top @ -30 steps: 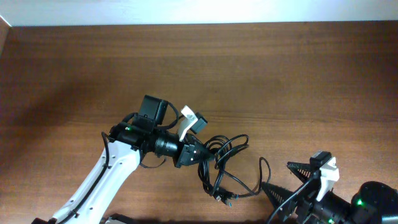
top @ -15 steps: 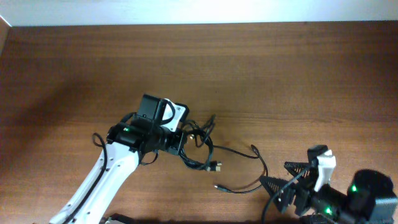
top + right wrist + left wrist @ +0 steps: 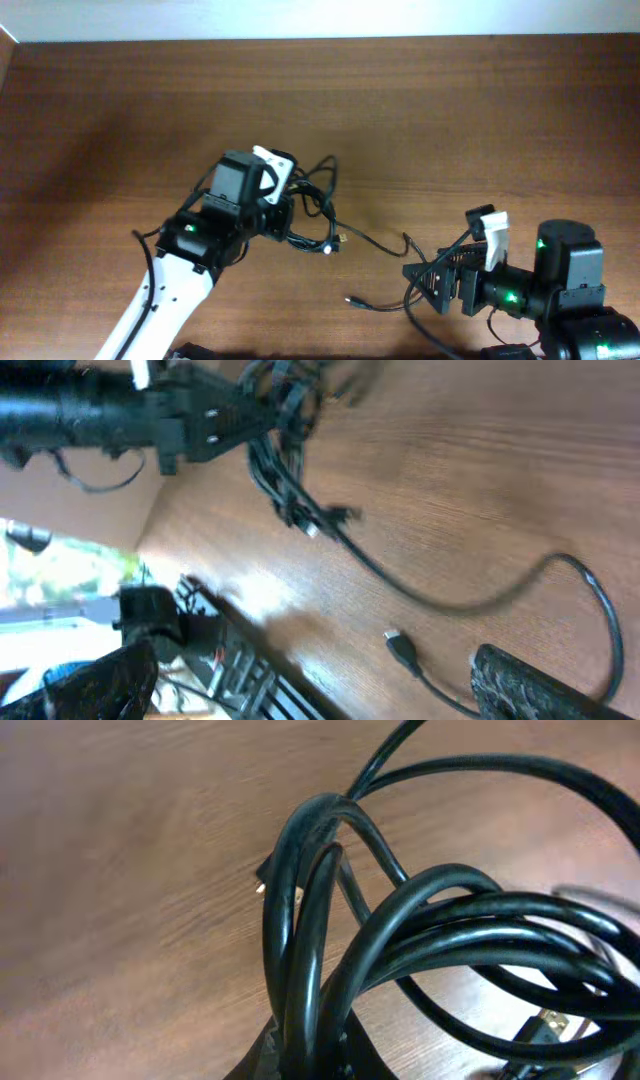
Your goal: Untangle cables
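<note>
Left jaws clamped tight on the cables (image 3: 312, 200), a black knot of loops bunched near the middle of the surface (image 3: 450, 120). One strand trails right across the wood to a loose plug (image 3: 351, 299) just beside the right jaws, which gape wide, gripping nothing.

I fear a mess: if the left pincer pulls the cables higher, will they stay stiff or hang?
Probably floppy: the cables droop in loose loops from the left pincer. Likely light, as one pinch holds them. One strand lies along the table, so it may drag.
</note>
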